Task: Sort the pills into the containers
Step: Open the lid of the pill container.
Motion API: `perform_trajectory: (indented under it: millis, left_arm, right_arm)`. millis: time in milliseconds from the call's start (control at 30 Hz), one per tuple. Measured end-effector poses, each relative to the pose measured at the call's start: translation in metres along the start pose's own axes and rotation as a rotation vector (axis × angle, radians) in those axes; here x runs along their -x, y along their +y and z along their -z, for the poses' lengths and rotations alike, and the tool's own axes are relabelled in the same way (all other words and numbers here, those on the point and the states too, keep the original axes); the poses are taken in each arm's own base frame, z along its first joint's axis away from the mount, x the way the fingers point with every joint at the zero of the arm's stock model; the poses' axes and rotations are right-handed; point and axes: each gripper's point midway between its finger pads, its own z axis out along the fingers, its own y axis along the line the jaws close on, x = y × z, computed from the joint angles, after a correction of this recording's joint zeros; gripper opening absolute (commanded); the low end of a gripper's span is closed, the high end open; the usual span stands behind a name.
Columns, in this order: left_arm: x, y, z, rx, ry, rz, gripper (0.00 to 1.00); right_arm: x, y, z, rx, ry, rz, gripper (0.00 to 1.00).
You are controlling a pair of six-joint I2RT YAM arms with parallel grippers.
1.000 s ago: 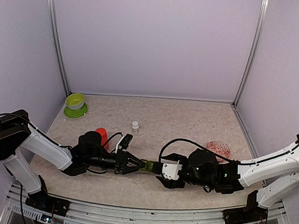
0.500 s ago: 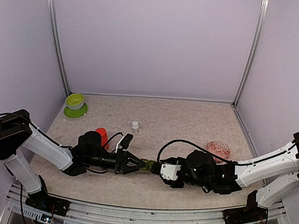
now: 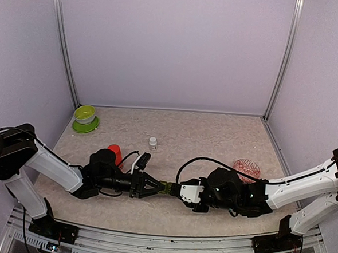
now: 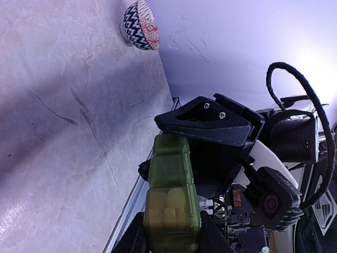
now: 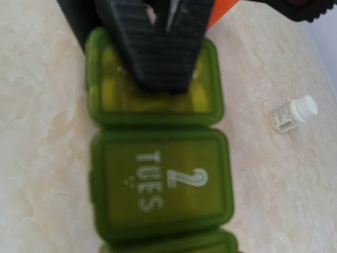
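Top external, containers (image 3: 167, 187) row running left-right, left pincer (image 3: 159, 186) clamping left end.

The containers (image 5: 160, 182) form a green row, lids shut, one marked "2 TUES", another holding pale pills (image 4: 167, 204).

Containers (image 5: 105, 174): lettering is carried on the lids and is read only in the right wrist view.
Middle lid (image 5: 160, 184), word: "TUES" is read in pale raised capitals.
Middle lid, number: a large "2" is set just beside that word.
Middle lid, sign: a small cluster of dots is seen beside the letters.
Top lid: it is largely hidden, and its writing cannot be told.
Small white bottle (image 5: 292, 115): a printed label is carried, with print too small to be read.
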Motion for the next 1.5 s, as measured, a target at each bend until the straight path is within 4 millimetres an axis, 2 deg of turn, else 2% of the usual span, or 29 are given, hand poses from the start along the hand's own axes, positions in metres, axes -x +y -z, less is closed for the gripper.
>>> perform_trajectory:
  millis: [100,500,933,1300,1500]
  left_arm:
    - [-0.001,0.003,0.0,0.012,0.006,0.004,0.29]
    - [-0.006,0.01,-0.002,0.046,0.018,0.001,0.29]
    - [-0.005,0.014,-0.001,0.063,0.007,-0.006,0.28]
    - [-0.005,0.014,-0.001,0.062,0.006,-0.007,0.29]
    - [-0.005,0.014,-0.001,0.062,0.005,-0.007,0.29]
  right_arm:
    - [-0.001,0.004,0.0,0.025,0.009,-0.01,0.31]
    - [-0.002,0.012,0.0,0.076,0.016,-0.057,0.63]
    - [0.002,0.009,0.002,0.075,0.016,-0.088,0.7]
    - [0.01,-0.005,0.013,0.048,0.005,-0.135,0.77]
    - [0.002,-0.015,0.013,0.0,0.041,-0.154,0.77]
